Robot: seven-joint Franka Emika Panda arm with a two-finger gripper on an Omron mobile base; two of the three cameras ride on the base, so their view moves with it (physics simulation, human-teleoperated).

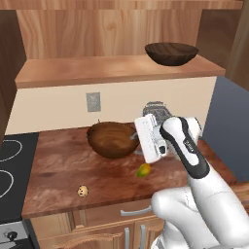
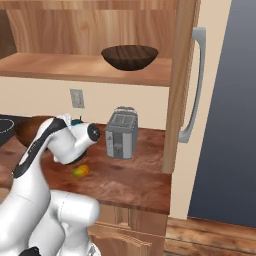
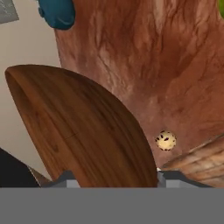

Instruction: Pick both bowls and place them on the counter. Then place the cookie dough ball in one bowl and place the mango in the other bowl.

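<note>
Reddish-brown bowl (image 3: pixel 83 131): nearest the hand camera, its rim running between the 2 finger tips; in the left base view (image 1: pixel 113 138) it is held tilted above the counter, nothing seen inside it.
Gripper (image 3: pixel 113 178): fingers about half spread, 1 on each side of the reddish-brown bowl's wall, holding it by the rim; the tips are mostly cut off at the frame edge.
Counter (image 1: pixel 58 165): mottled reddish-brown worktop carrying the fruit, dough ball and toaster.
Dark shallow bowl (image 1: pixel 171 53): upright on the paler wooden shelf (image 1: pixel 97 70) above the counter; its inside cannot be seen from here.
Cookie dough ball (image 1: pixel 83 190): loose on the counter near the front edge, in no bowl; also seen past the bowl's rim (image 3: pixel 166 141).
Mango (image 1: pixel 143 170): on the counter just beside the robot's hand, in no bowl.
Toaster (image 2: pixel 121 132): grey, at the back of the counter; largely hidden behind the hand in the left base view.
Teal round thing (image 3: pixel 57 13): by the wall, cut off at the frame top.
</note>
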